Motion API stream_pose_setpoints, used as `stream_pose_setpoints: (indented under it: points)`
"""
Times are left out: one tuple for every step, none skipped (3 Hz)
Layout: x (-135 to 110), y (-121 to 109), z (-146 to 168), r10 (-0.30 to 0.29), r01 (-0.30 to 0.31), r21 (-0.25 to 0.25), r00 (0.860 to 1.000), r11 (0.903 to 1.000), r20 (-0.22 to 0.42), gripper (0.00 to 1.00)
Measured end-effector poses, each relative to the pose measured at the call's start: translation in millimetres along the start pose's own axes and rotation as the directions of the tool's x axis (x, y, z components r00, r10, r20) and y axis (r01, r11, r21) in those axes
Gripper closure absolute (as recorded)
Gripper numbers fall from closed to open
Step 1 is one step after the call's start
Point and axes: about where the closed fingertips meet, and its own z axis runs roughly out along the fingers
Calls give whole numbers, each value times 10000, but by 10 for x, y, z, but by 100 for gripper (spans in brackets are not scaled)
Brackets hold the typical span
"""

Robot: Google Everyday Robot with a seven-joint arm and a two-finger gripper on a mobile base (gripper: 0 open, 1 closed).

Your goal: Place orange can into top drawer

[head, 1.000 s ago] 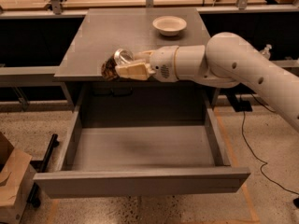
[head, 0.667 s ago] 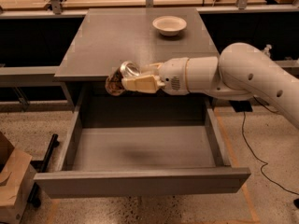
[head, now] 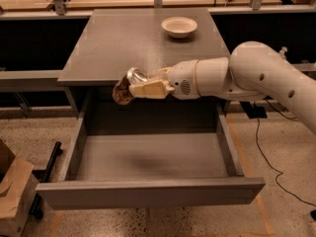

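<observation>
Cream-coloured tool is clamped on the orange can, shut as far as the can allows, with one finger laid along its side. The can sticks out past the fingertips, tilted, with its shiny end up and back and its brown body down and forward. It's hanging in the air just off the front edge of the bench, over the back of the open top drawer, toward the view's left. So the relation that counts for me: the drawer floor is straight below the can with nothing in between, and the side wall is fairly near. I'd guess a drop plus a nudge toward the middle does it. The white bowl is well apart at the back of the bench.
</observation>
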Motion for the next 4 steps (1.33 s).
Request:
stream_pose_setpoints:
  points:
    - [188, 11, 44, 392, -397, -132, 9988, 9991, -302, 100]
    - [594, 92, 47, 1308, -1324, -299, 9901, 9907, -505, 100]
    - [1151, 207, 72, 2427, -2482, -445, 9645, 9677, -1040, 100]
    - [1690, 344, 86, 3357, -3476, -417, 9257, 9367, -1742, 100]
